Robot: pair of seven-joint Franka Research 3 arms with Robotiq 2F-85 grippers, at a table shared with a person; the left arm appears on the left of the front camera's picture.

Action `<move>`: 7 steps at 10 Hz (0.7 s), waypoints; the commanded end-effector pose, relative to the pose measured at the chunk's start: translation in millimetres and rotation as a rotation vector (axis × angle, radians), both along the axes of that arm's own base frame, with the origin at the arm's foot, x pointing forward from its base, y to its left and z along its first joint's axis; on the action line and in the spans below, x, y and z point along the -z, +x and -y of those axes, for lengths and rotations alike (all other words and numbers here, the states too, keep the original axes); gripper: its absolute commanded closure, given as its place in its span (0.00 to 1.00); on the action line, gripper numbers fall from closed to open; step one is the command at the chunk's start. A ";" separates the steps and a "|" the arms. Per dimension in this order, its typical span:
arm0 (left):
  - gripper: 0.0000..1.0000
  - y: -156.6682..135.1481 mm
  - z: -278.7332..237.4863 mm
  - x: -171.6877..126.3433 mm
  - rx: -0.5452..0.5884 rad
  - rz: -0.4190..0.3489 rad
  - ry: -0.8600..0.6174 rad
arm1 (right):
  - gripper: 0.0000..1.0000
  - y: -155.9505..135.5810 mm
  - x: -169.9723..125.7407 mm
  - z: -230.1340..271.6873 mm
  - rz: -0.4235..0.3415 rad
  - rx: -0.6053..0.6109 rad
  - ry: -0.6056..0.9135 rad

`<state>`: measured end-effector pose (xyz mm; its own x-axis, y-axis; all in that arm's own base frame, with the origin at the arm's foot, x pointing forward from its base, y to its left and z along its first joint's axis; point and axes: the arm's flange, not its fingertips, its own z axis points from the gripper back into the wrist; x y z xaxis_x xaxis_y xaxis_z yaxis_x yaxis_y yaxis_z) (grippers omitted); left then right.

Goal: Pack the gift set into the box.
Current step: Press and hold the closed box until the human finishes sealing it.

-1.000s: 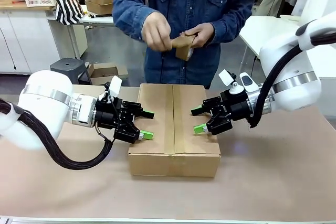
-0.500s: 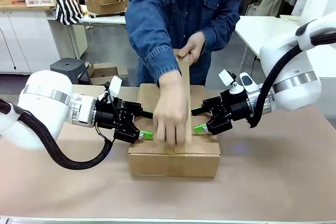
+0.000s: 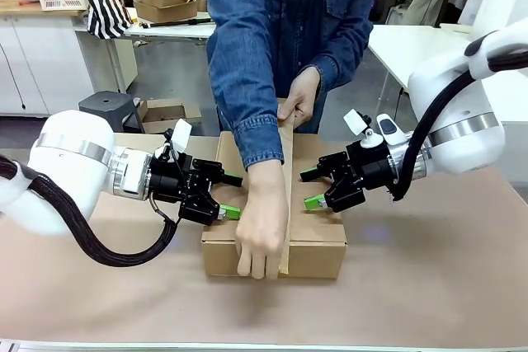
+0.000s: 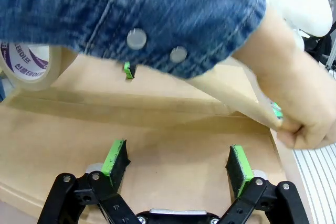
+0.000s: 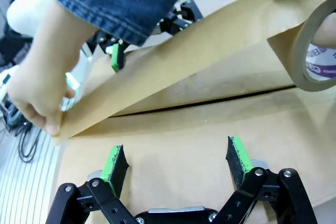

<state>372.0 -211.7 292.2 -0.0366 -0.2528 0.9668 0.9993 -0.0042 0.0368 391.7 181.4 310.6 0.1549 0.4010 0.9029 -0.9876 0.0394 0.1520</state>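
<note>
While the person's hand [image 3: 262, 232] draws tape [image 3: 286, 171] over the box [image 3: 318, 241] seam, left gripper [image 3: 232, 195] and right gripper [image 3: 310, 189], fingers apart and empty, brace its flaps.

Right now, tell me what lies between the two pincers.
In the front view: the person's forearm and a stretched tape strip over the box.

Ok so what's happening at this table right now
A person is taping the box shut. One hand pulls a strip of brown tape along the centre seam and down over the near edge, while the other hand holds the tape roll at the far side. The left gripper and right gripper are both open, their fingers resting on the closed top flaps on either side of the seam, gripping nothing.
</note>
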 end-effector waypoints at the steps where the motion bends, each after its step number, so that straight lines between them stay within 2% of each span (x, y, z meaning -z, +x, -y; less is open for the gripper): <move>1: 0.00 -1.1 -0.5 1.2 0.001 0.003 0.003 | 0.00 -0.4 2.4 -0.3 0.004 -0.001 -0.009; 7: 0.00 -1.1 -0.5 1.2 0.001 0.003 0.003 | 0.00 -0.4 2.4 -0.3 0.004 -0.001 -0.009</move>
<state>372.2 -211.8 292.4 -0.0371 -0.2527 0.9668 0.9993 -0.0041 0.0372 391.7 181.4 310.7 0.1548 0.4010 0.9029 -0.9876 0.0394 0.1518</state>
